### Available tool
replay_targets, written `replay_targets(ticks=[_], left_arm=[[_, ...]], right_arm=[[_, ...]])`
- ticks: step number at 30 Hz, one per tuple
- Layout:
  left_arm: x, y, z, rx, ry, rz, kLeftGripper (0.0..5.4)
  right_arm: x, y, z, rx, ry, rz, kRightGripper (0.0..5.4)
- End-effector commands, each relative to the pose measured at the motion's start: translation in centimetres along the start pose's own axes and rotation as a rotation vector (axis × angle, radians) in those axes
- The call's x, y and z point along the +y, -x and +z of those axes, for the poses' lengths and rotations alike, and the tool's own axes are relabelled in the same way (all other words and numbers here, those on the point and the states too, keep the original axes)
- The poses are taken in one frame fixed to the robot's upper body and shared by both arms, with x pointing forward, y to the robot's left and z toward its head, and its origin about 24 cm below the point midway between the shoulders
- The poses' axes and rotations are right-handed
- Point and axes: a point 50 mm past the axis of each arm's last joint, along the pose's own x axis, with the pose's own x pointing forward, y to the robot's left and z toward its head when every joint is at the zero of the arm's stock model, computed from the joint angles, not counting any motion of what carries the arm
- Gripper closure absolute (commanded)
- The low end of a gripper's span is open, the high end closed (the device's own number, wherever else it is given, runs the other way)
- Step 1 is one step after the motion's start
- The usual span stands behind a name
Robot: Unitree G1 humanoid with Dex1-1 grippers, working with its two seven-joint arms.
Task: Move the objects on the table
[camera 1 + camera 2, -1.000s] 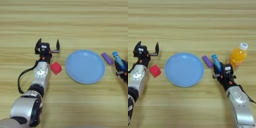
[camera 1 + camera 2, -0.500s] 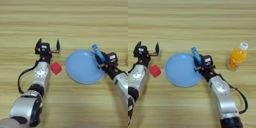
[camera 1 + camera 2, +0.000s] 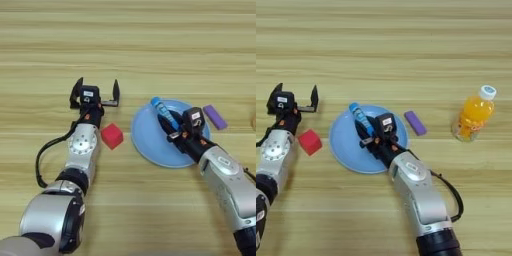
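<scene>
Over the middle of the frame, the right gripper (image 3: 367, 136) has its fingers pinching the blue tube (image 3: 360, 117) above the light-blue plate (image 3: 343, 150). Left gripper (image 3: 95, 93) sits upper left, fingers spread wide, with the red cube (image 3: 112, 136) just below it on the worktop (image 3: 128, 45). Purple bar (image 3: 415, 123) lies right of the plate, orange bottle (image 3: 473, 114) further right.

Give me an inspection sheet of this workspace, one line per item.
Surface: wooden table, bare grain.
Job's things: red cube beside the plate; purple bar right of the plate; blue tube held over the plate; light-blue plate.
Clutter: orange juice bottle, upright.
Grippers: left gripper open, empty, beyond the cube; right gripper shut on the tube.
Cables: black cable along the left arm, another by the right.
Surroundings: nothing seen.
</scene>
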Motion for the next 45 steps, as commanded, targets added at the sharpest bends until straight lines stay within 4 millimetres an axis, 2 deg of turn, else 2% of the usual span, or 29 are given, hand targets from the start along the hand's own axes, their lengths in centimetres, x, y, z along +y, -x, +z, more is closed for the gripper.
replay_targets(ticks=[1,20,21,45], left_arm=[[-0.2,-0.5,0.5,-0.017,-0.014,-0.013,0.0],[-0.2,-0.5,0.5,-0.02,-0.014,-0.012,0.0],[-0.2,-0.5,0.5,-0.02,-0.014,-0.012,0.0],[-0.3,-0.5,0.5,-0.018,-0.013,-0.012,0.0]], right_arm=[[0.4,-0.3,-0.7,0.038,-0.015,0.008,3.99],[0.6,-0.7,-2.0,0.105,0.02,0.013,3.99],[0.7,-0.7,-2.1,0.109,0.022,0.018,3.7],[0.2,-0.6,-1.7,0.079,0.088,0.005,1.19]])
